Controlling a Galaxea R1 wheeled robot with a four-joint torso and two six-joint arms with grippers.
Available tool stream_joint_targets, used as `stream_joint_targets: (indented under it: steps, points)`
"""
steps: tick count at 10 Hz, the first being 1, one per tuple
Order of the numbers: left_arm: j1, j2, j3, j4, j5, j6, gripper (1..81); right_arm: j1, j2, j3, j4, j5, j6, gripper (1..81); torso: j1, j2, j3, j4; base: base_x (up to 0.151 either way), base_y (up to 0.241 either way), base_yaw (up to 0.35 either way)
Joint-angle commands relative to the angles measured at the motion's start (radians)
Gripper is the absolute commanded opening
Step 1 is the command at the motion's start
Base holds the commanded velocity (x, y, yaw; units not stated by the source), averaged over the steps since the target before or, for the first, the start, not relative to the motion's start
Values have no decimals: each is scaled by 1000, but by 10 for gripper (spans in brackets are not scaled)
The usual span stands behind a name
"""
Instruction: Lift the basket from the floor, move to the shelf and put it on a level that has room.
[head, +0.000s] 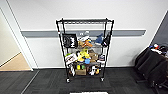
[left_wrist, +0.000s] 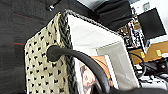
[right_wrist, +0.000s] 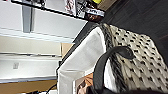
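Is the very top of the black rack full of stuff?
No, the top level of the rack is a bare wire grid, while the levels under it are crowded with boxes and other things.

The basket (left_wrist: 43, 75) is rough woven wicker, cream with dark gaps, with a dark braided rim (left_wrist: 65, 37), soft pale cloth lining (right_wrist: 82, 57) and a smooth black loop handle (left_wrist: 82, 61). The shelf (head: 85, 50) is thin black metal wire. The floor (head: 50, 82) is matt dark grey carpet.
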Motion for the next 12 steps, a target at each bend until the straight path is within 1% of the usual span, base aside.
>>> stream_joint_targets:
  steps: [1, 2, 3, 4, 6, 7, 8, 9, 10, 11, 12]
  points:
    - [-116, -26, 45, -13, 51, 11, 10, 102, -29, 65, -8, -17, 4, 10, -62, 96, 52, 0, 0, 0, 0]
    - [-115, -26, 45, -13, 51, 11, 10, 102, -27, 65, -8, -17, 4, 10, -84, 130, 67, 0, 0, 0, 0]
    - [-115, -26, 45, -14, 51, 11, 10, 102, -24, 63, -8, -17, 4, 10, -107, 164, 29, 0, 0, 0, 0]
    - [-115, -26, 45, -16, 51, 11, 10, 102, -23, 60, -8, -17, 4, 10, -64, 97, 38, 0, 0, 0, 0]
    - [-116, -23, 43, -16, 51, 11, 10, 100, -21, 62, -8, -17, 4, 10, -81, 121, 44, 0, 0, 0, 0]
    - [-115, -22, 43, -16, 51, 11, 10, 100, -21, 62, -8, -17, 4, 10, -83, 124, 95, 0, 0, 0, 0]
    - [-115, -22, 43, -16, 51, 11, 10, 100, -21, 63, -8, -17, 4, 10, -83, 122, 103, 0, 0, 0, 0]
    - [-115, -20, 43, -14, 52, 12, 10, 97, -20, 63, -8, -17, 4, 10, -83, 121, 120, 0, 0, 0, 0]
    - [-115, -17, 42, -11, 52, 12, 10, 97, -20, 60, -8, -15, 4, 10, -83, 120, 93, 0, 0, 0, 0]
    - [-115, -14, 35, -13, 54, 12, 10, 94, -20, 59, -8, -15, 4, 10, -84, 120, 123, 0, 0, 0, 0]
    - [-115, -16, 31, -11, 55, 12, 10, 92, -18, 60, -8, -15, 4, 10, -85, 119, 133, 0, 0, 0, 0]
